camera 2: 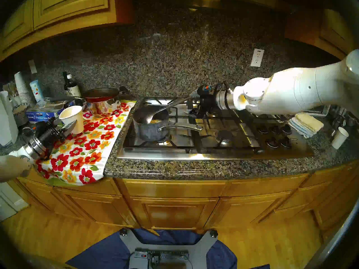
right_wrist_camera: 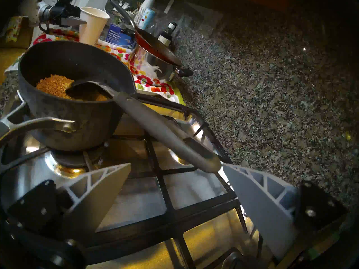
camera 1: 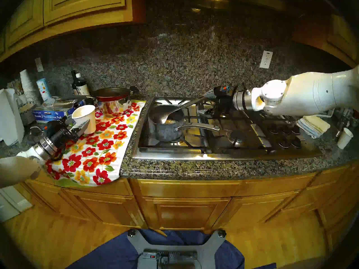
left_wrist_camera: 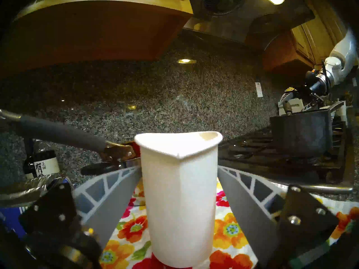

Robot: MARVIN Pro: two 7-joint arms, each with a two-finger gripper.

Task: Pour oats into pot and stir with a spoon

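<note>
1. Oats [right_wrist_camera: 55,86], a loose grainy heap, are lying in the bottom of the pot [right_wrist_camera: 64,99]; light and free-flowing, they will likely be shifting at the slightest push.
2. At far left, the left gripper [left_wrist_camera: 179,187] is flanking a white paper cup [left_wrist_camera: 178,194] standing on the floral cloth [camera 1: 101,146]; its fingers [left_wrist_camera: 108,200] are sitting against or just off the creased cup wall, and whether they are gripping it cannot be told.
3. In the middle, the dark saucepan is sitting on the gas stove [camera 1: 223,138], its silver handle pointing toward the right.
4. The serving spoon [right_wrist_camera: 155,127] is leaning on the pot rim, bowl down in the oats; stiff and probably slick, it looks best taken near the handle's free end.
5. At right, the right gripper [right_wrist_camera: 175,172] is standing spread wide, one fingertip at the handle's end, holding nothing.
</note>
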